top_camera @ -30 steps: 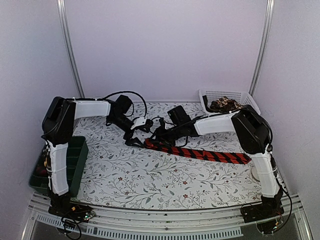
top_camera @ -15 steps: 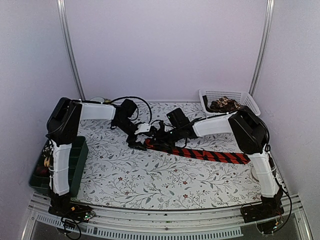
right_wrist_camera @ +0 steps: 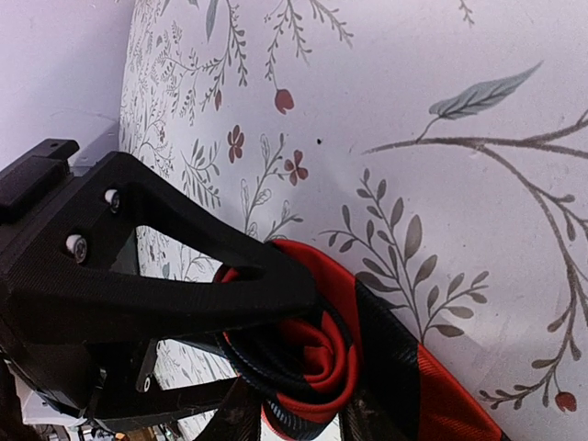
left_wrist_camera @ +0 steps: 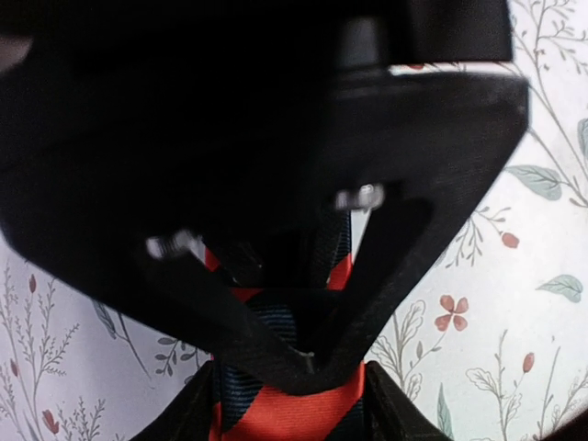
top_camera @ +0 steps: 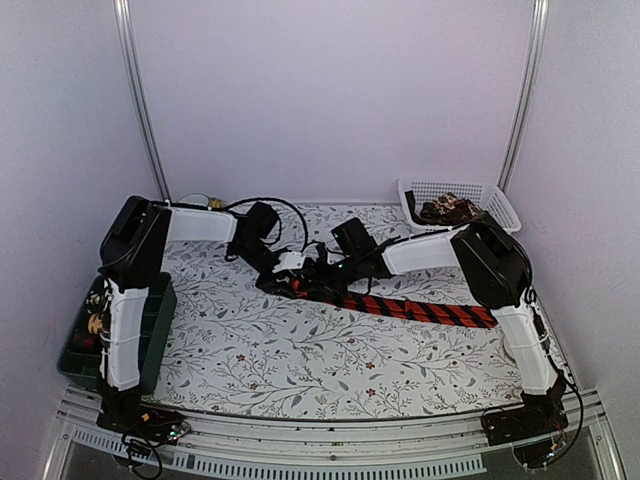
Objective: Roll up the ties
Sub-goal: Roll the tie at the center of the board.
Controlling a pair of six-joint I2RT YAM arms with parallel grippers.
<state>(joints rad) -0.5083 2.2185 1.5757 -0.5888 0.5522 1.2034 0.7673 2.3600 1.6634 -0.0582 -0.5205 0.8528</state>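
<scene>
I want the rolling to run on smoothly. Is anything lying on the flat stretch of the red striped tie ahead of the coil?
Nothing visible. Ahead of the coil, the red striped tie lies flat and bare on the floral table cover. The white basket sits farther back, apart from it.

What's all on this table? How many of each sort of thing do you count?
Robot arms: 2, left arm and right arm
Ties laid out: 1, red-and-black striped tie
Containers: 2, white basket and green bin
Fabric heaps: 1, brown-patterned heap in the basket
Total: 6
</scene>
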